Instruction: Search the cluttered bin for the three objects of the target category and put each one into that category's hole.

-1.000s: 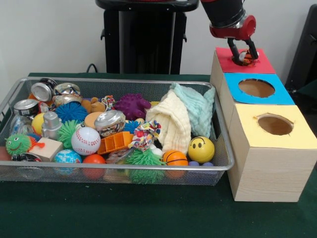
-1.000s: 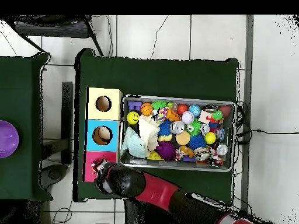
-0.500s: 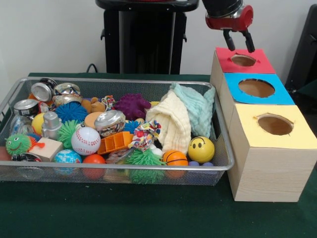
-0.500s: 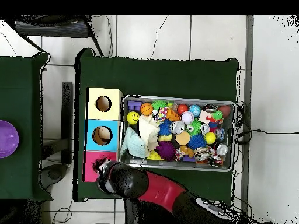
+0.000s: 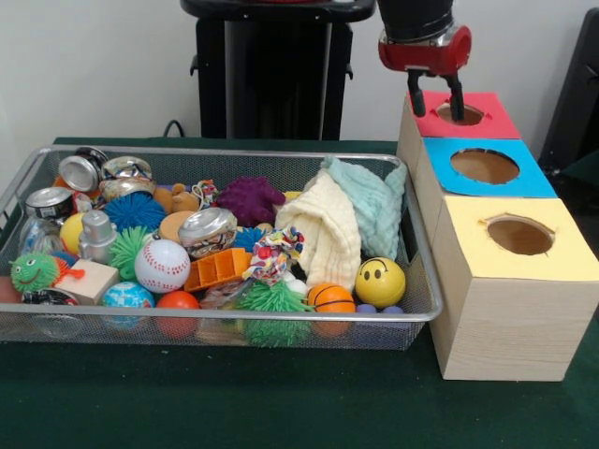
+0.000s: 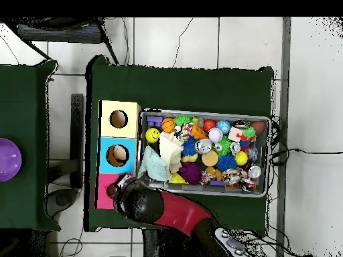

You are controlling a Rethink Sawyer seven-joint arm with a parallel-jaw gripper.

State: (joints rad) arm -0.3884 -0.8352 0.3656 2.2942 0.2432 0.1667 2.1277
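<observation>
**A:** How do the jaws stand?

**B:** The gripper [image 5: 435, 96] has its two black fingers spread apart with nothing between them. It hangs over the red-topped box, fingertips just above the hole [image 5: 460, 114] and a little toward the bin side of it, not touching the red border as far as the front view shows.

**A:** And from above?

**B:** The arm covers the gripper [image 6: 124, 186] almost wholly; only a bit of its head shows at the red box's edge nearest the bin [image 6: 204, 115]. The hole itself is hidden under the arm there.

**A:** Where are the plush animals?

**B:** A tan-brown plush [image 5: 178, 198] lies in the bin [image 5: 234, 317], just beside the purple spiky ball [image 5: 249, 199], half buried behind a dented can [image 5: 207, 227]. I cannot make out an orange striped one or a yellow duck; the pile hides much of what lies beneath.

**A:** What else blocks the view in the bin?

**B:** A cream cloth [image 5: 323, 232] and a pale green cloth [image 5: 372, 201] are heaped at the end of the bin nearest the boxes, covering whatever is under them. Next to the cream cloth sit a yellow smiley ball [image 5: 380, 282] and a small basketball [image 5: 331, 298]. The inside of the red hole is dark, so its contents cannot be told.
</observation>
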